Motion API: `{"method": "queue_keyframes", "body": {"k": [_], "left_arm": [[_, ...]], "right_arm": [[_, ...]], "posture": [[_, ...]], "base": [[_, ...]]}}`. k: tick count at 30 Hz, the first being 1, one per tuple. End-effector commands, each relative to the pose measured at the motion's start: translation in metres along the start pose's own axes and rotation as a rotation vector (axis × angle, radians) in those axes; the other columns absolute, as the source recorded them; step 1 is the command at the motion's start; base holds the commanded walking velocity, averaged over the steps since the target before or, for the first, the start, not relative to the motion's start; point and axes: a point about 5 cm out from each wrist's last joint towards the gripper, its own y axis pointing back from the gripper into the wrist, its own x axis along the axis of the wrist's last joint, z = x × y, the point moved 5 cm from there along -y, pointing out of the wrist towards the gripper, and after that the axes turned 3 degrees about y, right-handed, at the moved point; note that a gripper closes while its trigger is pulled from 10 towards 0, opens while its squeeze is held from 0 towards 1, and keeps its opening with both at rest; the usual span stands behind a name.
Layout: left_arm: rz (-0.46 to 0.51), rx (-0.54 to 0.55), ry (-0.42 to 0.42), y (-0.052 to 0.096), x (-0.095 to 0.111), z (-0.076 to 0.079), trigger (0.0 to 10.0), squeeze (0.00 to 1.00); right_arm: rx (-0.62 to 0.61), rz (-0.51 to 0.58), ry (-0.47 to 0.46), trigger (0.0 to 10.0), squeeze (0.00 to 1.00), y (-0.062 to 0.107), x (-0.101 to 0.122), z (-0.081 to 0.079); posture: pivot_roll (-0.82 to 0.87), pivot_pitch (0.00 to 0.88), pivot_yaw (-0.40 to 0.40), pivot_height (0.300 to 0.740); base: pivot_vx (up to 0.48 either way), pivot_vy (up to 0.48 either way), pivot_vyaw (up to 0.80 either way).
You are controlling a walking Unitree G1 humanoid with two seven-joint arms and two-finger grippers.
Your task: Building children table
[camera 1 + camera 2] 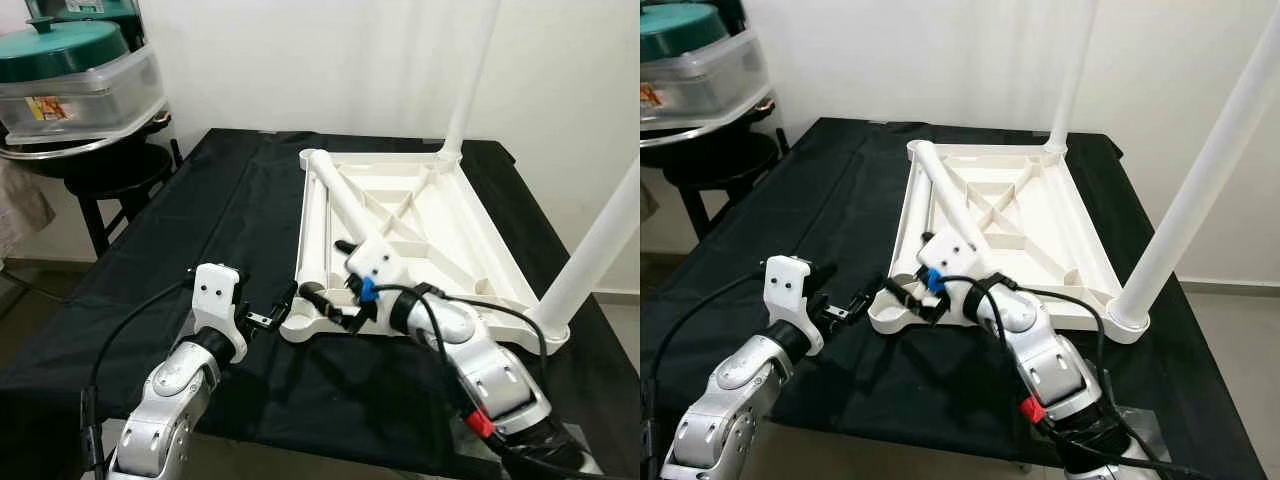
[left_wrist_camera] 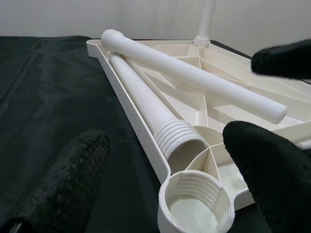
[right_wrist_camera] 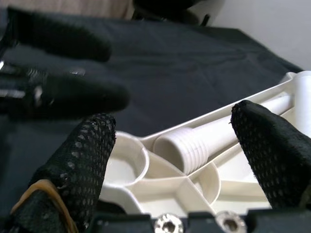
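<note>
**Inspector:** Nearest the robot, the left gripper (image 1: pixel 268 320) sits low over the black cloth-covered table (image 1: pixel 150 290), just beside the near-left corner of the upturned white plastic tabletop (image 1: pixel 470 230). Its fingers stand apart with nothing between them.

**Assistant:** And the right gripper (image 1: pixel 325 303)?

**Inspector:** Spread wide too, gripping nothing, poised over the same corner, where the empty round threaded socket (image 2: pixel 194 206) sits.

**Assistant:** Where are the legs?

**Inspector:** Two loose white plastic tube legs lie inside the tabletop. The lower leg (image 2: pixel 146 104) runs along the left rim, its ribbed threaded end just behind the socket. The upper leg (image 2: pixel 194 75) rests aslant across it. Farther back, two fitted legs stand upright at the right-hand corners, one near (image 1: pixel 600 240) and one far (image 1: pixel 470 80).

**Assistant:** Advice for the step?

**Inspector:** In my judgement, close on the lower leg close behind its threads, lift clear of the rim, bring it upright and square over the socket before turning. A tilted start would likely cross the threads. The left gripper could steady the corner.
</note>
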Motion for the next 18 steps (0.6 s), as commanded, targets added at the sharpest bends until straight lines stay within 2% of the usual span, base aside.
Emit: {"method": "queue_keyframes", "body": {"k": [1, 2, 3, 4, 5, 9, 11, 13, 18], "left_arm": [[-0.023, -0.001, -0.010, 0.003, -0.006, -0.001, 10.0, 0.00], [-0.023, -0.001, -0.010, 0.003, -0.006, -0.001, 10.0, 0.00], [-0.024, -0.007, -0.011, 0.003, -0.006, 0.000, 10.0, 0.00], [-0.024, -0.007, -0.011, 0.003, -0.006, 0.000, 10.0, 0.00], [-0.024, -0.010, -0.012, 0.003, -0.006, 0.001, 10.0, 0.00], [-0.035, -0.032, -0.031, 0.003, -0.008, 0.005, 10.0, 0.00], [-0.037, -0.037, -0.037, 0.004, -0.009, 0.006, 10.0, 0.00], [-0.039, -0.042, -0.040, 0.004, -0.009, 0.007, 10.0, 0.00], [-0.039, -0.042, -0.038, 0.005, -0.009, 0.007, 10.0, 0.00]], "right_arm": [[0.023, -0.006, 0.064, 10.0, 0.00, -0.002, 0.003, -0.001], [0.023, -0.006, 0.064, 10.0, 0.00, -0.002, 0.003, -0.001], [0.013, -0.042, 0.225, 10.0, 0.00, -0.002, 0.001, 0.013], [0.013, -0.042, 0.225, 10.0, 0.00, -0.002, 0.001, 0.013], [0.010, -0.045, 0.271, 10.0, 0.00, -0.002, 0.002, 0.020], [0.073, 0.029, 0.294, 10.0, 0.00, 0.000, 0.022, 0.035], [0.099, 0.035, 0.307, 10.0, 0.00, 0.002, 0.025, 0.036], [0.163, 0.013, 0.360, 10.0, 0.00, 0.007, 0.025, 0.039], [0.181, -0.049, 0.381, 10.0, 0.00, 0.009, 0.022, 0.050]], "posture": [[-0.04, 0.062, -0.005, 0.740], [-0.04, 0.062, -0.005, 0.740], [-0.04, 0.067, -0.005, 0.740], [-0.04, 0.067, -0.005, 0.740], [-0.04, 0.068, -0.004, 0.740], [-0.03, 0.070, -0.005, 0.740], [-0.03, 0.070, -0.005, 0.740], [-0.03, 0.074, -0.007, 0.740], [-0.03, 0.081, -0.009, 0.740]], "base": [[0.000, 0.000, 0.00], [0.000, 0.000, 0.00], [0.000, 0.000, 0.00], [0.000, 0.000, 0.00], [0.000, 0.000, 0.00], [0.000, 0.000, 0.00], [0.000, 0.000, 0.00], [0.000, 0.000, 0.00], [0.000, 0.000, 0.00]]}}
